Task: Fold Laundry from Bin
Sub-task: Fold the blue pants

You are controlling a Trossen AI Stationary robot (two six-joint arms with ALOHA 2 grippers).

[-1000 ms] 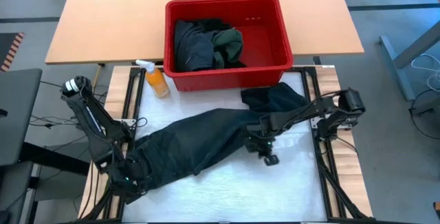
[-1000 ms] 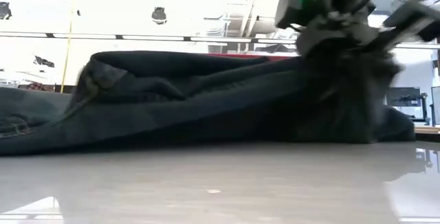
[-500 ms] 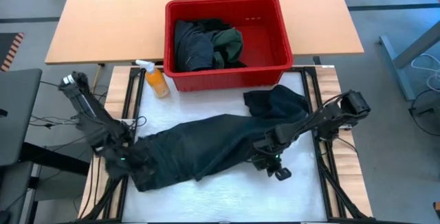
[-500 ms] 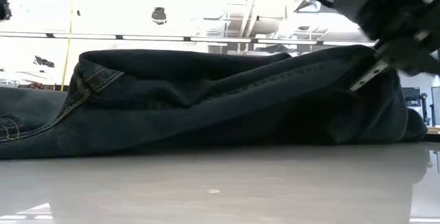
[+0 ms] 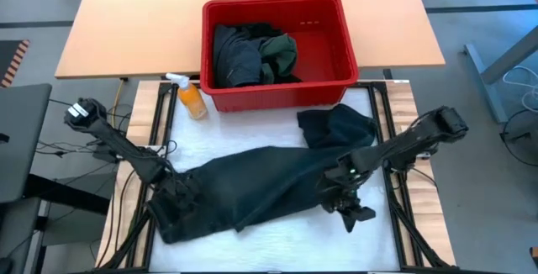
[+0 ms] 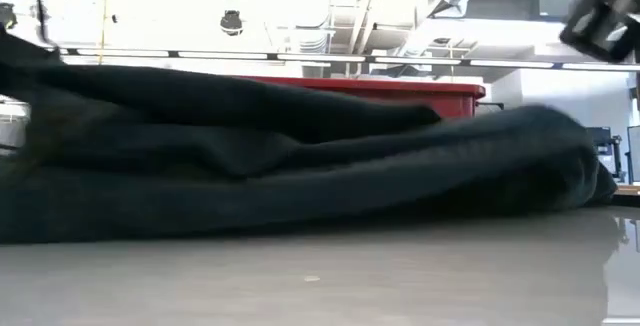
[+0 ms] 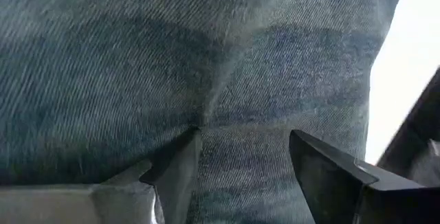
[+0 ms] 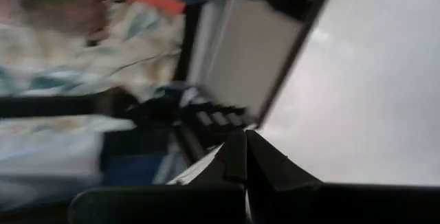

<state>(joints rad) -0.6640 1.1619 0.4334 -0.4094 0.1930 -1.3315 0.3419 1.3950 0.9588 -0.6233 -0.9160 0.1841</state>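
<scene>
While the bin (image 5: pixel 278 49) sits at the far edge of the white work mat (image 5: pixel 277 240), w/ dark laundry (image 5: pixel 252 53) piled in its left half, one long dark denim garment (image 5: pixel 252 192) lies spread across the mat. Its long axis runs diagonally: low end toward the near-left corner, other end rising toward the right, approx. where the right gripper is. Part of the same garment (image 5: pixel 338 124) lies folded just past that right end, near the bin's front wall.

The left gripper (image 5: pixel 172 200) is down on the garment's left end; in the left wrist view its fingers (image 7: pixel 180 165) stand wide apart w/ denim filling the gap and bunched against the tips. Whether it actually grips the cloth: can't tell.

The right gripper (image 5: pixel 349 211) hangs at the garment's right end, near the mat's front-right; its fingers (image 8: pixel 246 157) are pressed together w/ nothing between them, pointing out over bare mat.

In the low view the garment (image 6: pixel 300 171) stretches nearly the full width as a low, rumpled ridge, the bin's red rim (image 6: pixel 400 88) showing behind it.

An orange spray bottle (image 5: pixel 190 96) stands just left of the bin's front-left corner.
</scene>
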